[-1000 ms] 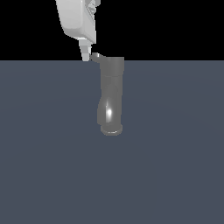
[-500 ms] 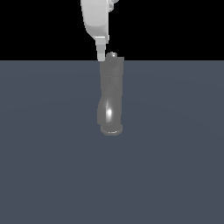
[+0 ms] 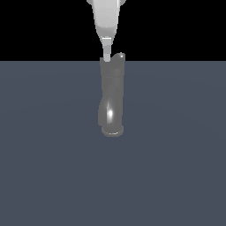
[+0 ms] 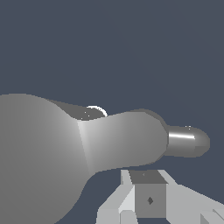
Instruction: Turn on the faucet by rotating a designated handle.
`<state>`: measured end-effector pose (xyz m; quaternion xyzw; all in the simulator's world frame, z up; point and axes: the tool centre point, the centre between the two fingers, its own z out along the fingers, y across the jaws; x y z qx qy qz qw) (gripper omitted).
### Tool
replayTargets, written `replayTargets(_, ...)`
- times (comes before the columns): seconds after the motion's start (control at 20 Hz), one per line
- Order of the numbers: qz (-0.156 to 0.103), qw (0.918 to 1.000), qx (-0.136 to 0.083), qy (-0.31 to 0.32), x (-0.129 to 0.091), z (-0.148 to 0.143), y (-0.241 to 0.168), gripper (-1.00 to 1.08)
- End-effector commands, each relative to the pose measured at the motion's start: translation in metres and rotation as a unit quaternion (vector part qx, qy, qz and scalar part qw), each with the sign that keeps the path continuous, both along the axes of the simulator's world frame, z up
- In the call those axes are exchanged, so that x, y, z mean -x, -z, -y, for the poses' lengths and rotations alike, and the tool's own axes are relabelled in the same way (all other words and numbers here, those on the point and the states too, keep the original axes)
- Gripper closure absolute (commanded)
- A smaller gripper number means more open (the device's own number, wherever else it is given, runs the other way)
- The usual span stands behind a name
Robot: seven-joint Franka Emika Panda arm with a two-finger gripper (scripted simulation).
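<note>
Shifted since the earlier frames: gripper (image 3: 107, 56), from the exterior view's left of the faucet's top to directly over it, tip now touching or just short of the cap's edge.

Item 1, faucet (image 3: 111, 95): one. Grey glossy column, standing upright on the flat grey surface (image 3: 176, 154), ring at the base with a bright highlight on the body above it, wider cap at the top. In the wrist view its body fills the frame near the camera (image 4: 65, 148).

Item 2, handle (image 3: 120, 56): one. Small pale nub at the cap, on the exterior view's right of the gripper tip, very near it; contact cannot be confirmed. In the wrist view, likely the glossy stub (image 4: 188, 141) projecting from the faucet.

Item 3, gripper: one. Finger state: only a single narrow tip shows, which suggests fingers pressed together, but I cannot tell for certain.

Handling note, as judgement: the step is a sideways push on the handle. Best done with the tip low enough to catch the lever's side, then swept in an arc about the faucet's axis, pressure steady, so the tip does not ride over the small lever.
</note>
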<state>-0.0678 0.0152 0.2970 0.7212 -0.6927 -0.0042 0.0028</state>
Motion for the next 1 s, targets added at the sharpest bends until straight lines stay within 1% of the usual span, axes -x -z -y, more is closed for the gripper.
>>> replayTargets(0.0, 0.005, 0.9994, 0.001, 0.035, -0.010, 0.048, 0.000, 1.08)
replayTargets(0.3, 0.005, 0.9989, 0.001, 0.046, -0.020, 0.082, 0.000, 1.08)
replayTargets(0.35, 0.005, 0.9989, 0.001, 0.046, -0.020, 0.082, 0.000, 1.08)
replayTargets(0.4, -0.002, 1.0000, -0.003, 0.001, -0.015, 0.028, 0.000, 1.08)
replayTargets(0.95, 0.001, 0.9997, -0.001, 0.023, -0.050, 0.061, 0.000, 1.08)
